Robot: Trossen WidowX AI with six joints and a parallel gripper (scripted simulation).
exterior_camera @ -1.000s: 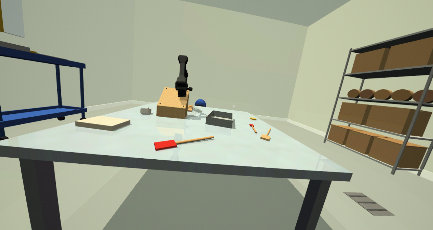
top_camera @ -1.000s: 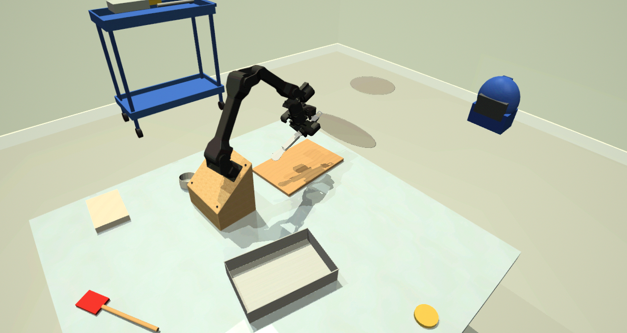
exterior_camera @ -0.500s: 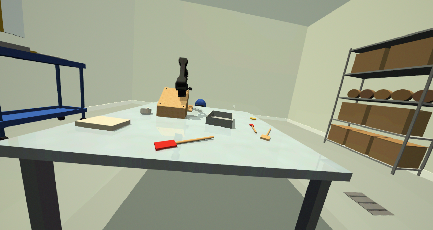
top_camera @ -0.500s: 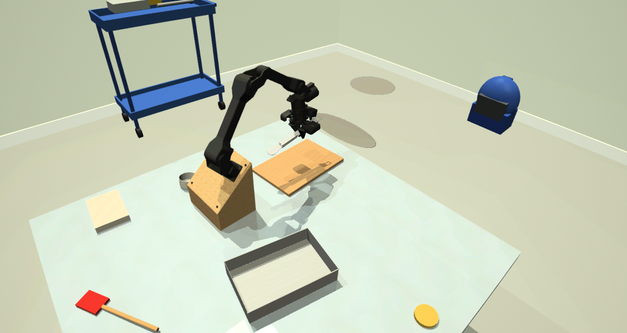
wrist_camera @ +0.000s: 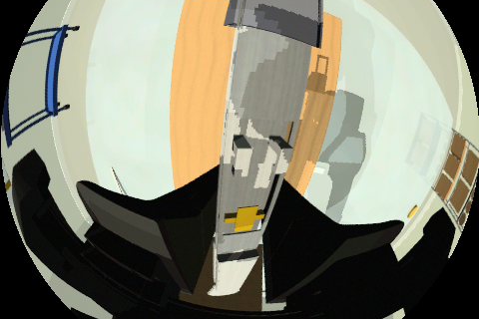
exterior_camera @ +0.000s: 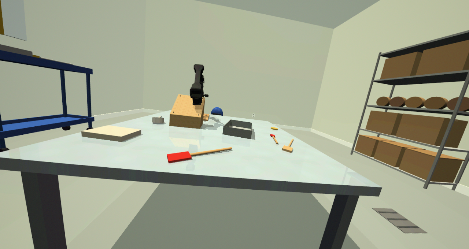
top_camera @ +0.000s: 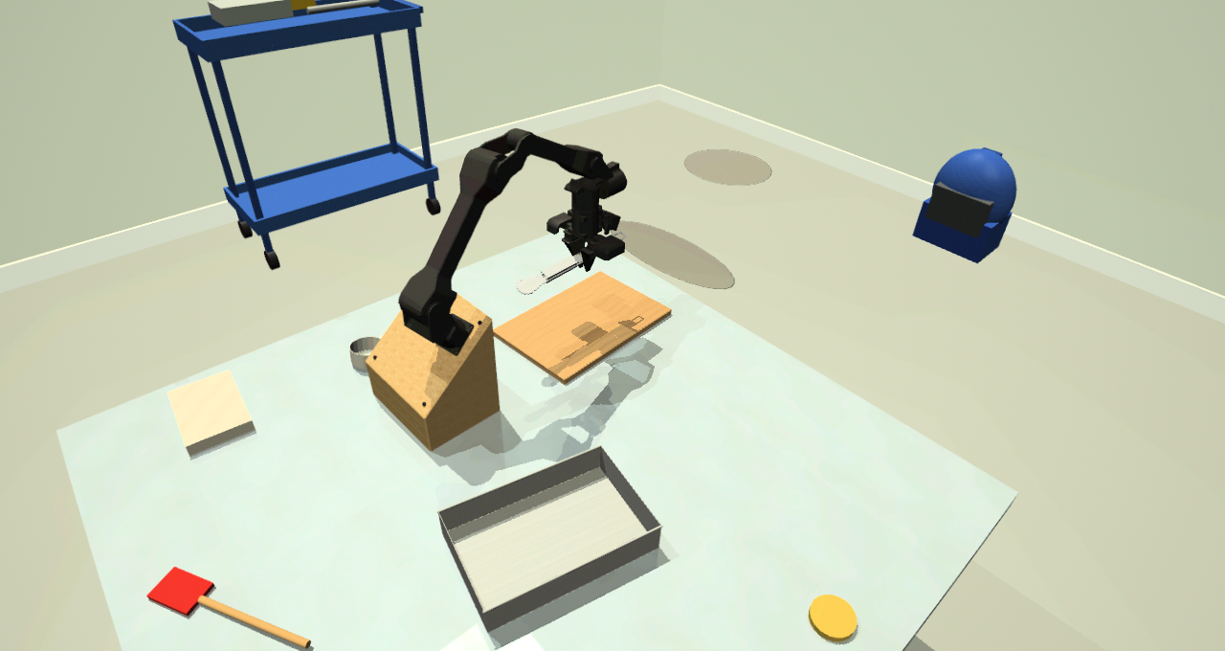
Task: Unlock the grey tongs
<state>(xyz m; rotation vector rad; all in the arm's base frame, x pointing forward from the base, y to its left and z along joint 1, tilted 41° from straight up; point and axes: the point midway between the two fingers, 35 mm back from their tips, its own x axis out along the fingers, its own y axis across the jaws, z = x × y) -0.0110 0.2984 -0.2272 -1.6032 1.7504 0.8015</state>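
Note:
My gripper (top_camera: 588,261) (wrist_camera: 246,169) points down and is shut on the grey tongs (top_camera: 561,270) (wrist_camera: 269,77), gripping them around the middle. The tongs are in the air above the wooden board (top_camera: 539,330) (wrist_camera: 200,60), close to level. Their pale tip end reaches toward the robot's base, and their dark hinge cover is on the far side of the fingers. The two arms lie close together; whether the lock is released cannot be told. The roasting tin (top_camera: 573,578) (exterior_camera: 236,131) holds nothing. The arm hides the gripper and tongs in the exterior view.
The wooden base block (top_camera: 466,390) (exterior_camera: 186,120) stands beside the board. A metal cup (top_camera: 360,355) (exterior_camera: 158,120) and cream slab (top_camera: 210,407) (exterior_camera: 111,131) lie beyond it. A red-headed tool (top_camera: 179,590) (exterior_camera: 179,156), yellow disc (top_camera: 833,617) (exterior_camera: 274,128), mallet (exterior_camera: 287,148) and small hammer (exterior_camera: 274,140) lie farther off.

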